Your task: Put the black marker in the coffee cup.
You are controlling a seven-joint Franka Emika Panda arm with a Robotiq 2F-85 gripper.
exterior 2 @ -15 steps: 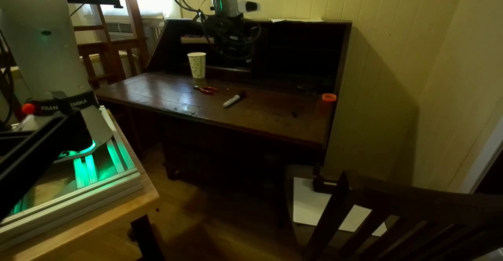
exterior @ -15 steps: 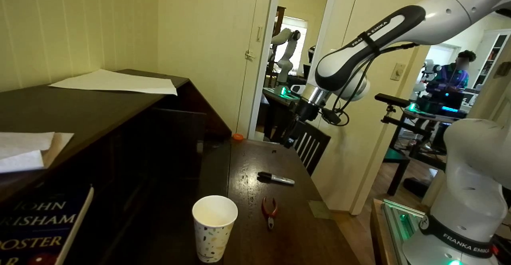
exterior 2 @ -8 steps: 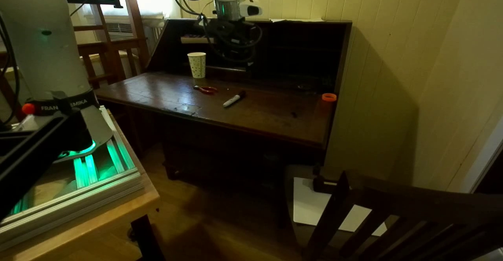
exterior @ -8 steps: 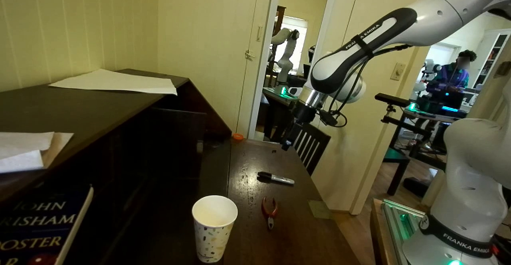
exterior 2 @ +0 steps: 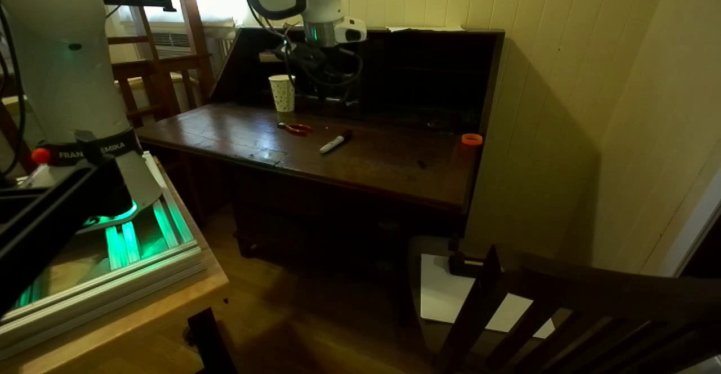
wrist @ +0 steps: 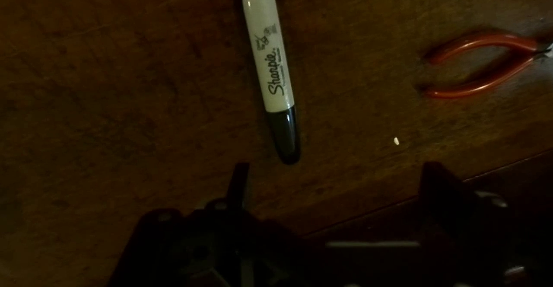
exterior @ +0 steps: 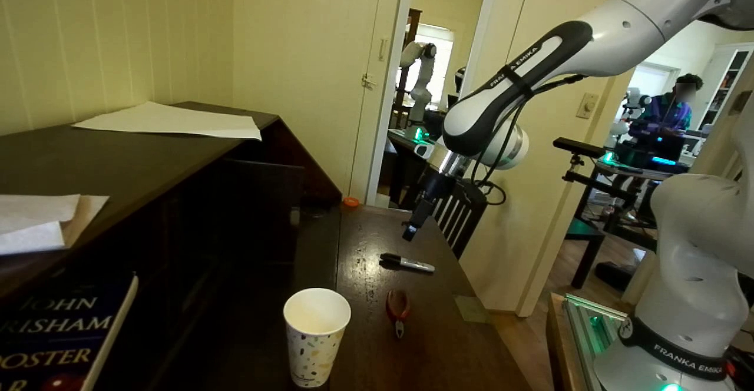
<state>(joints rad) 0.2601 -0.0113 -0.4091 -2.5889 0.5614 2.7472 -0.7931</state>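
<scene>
1. Beside the marker (wrist: 271,58), the pliers (wrist: 488,41) lose their tips past the wrist view's edge.
2. Near the marker, a pale speck (wrist: 396,141) is too small to identify.
3. Well apart from the marker, a book (exterior: 53,341) is cut off in an exterior view.

On the desk (exterior: 439,350), pliers (exterior: 399,319) lie between marker (exterior: 406,262) and cup (exterior: 316,344).
</scene>
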